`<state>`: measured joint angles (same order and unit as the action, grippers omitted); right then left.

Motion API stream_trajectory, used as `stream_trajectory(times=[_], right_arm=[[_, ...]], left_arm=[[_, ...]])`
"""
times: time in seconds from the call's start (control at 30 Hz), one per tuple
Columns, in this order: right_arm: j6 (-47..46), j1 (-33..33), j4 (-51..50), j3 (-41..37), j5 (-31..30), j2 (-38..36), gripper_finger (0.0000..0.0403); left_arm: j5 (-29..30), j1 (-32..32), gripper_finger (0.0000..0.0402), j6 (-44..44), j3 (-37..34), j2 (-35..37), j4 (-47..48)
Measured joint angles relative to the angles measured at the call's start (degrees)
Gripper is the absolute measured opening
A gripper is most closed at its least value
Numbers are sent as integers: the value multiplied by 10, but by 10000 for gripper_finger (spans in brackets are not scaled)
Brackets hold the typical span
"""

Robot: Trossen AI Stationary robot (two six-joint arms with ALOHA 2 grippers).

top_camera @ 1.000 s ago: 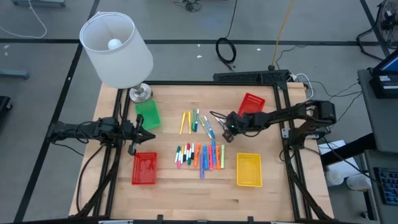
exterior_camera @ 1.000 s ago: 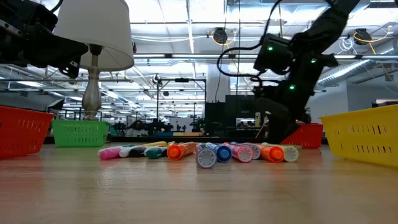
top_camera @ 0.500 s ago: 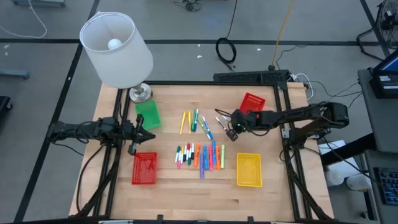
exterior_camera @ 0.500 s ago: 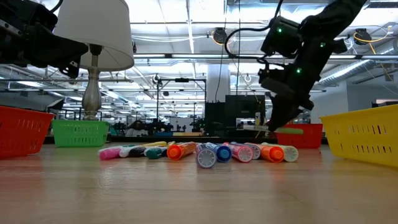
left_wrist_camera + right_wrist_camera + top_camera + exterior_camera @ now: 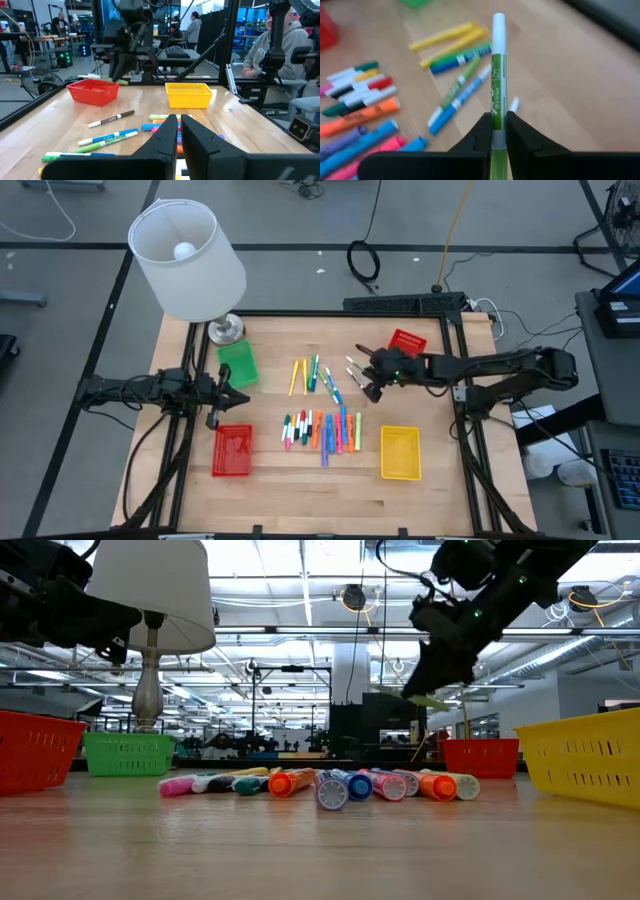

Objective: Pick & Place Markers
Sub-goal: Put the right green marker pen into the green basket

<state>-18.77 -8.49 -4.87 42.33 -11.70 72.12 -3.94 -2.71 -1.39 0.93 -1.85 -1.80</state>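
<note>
Several coloured markers [image 5: 322, 430] lie side by side at the table's middle, and a smaller group [image 5: 312, 375] lies just beyond them. My right gripper [image 5: 366, 382] hangs above the table right of that smaller group, shut on a green-and-white marker [image 5: 496, 70]. In the low view this gripper [image 5: 428, 688] is well above the row of markers [image 5: 330, 785]. My left gripper [image 5: 240, 390] waits shut at the table's left side, its fingers [image 5: 192, 137] level and touching nothing. My right gripper pinches the green-and-white marker's barrel [image 5: 495, 125] between its two fingers, near one end. The marker lies across the fingers and sticks out on both sides of them, its white end [image 5: 498, 20] farthest from the gripper. The fingers slant downward from the table's right. The marker is lifted clear of the table.
A green basket [image 5: 238, 364] and a lamp [image 5: 187, 260] stand far left, with a red basket [image 5: 232, 450] near left. Another red basket [image 5: 405, 342] sits far right behind the right arm, and a yellow basket [image 5: 400, 452] near right. People sit beyond the table.
My right gripper has risen from just above the table to well above it. It has tipped from pointing steeply down to a shallower slant. It has stayed shut on the green-and-white marker, which went up with it.
</note>
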Motion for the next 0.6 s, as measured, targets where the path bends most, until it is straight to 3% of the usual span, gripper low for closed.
stream_trajectory(times=[0.43,0.6], right_arm=[[124,0,236,0,33,25,24],[151,4,260,0,44,31,24]], left_arm=[[0,0,31,6,0,0,-13],[-1,0,31,56,0,0,-64]])
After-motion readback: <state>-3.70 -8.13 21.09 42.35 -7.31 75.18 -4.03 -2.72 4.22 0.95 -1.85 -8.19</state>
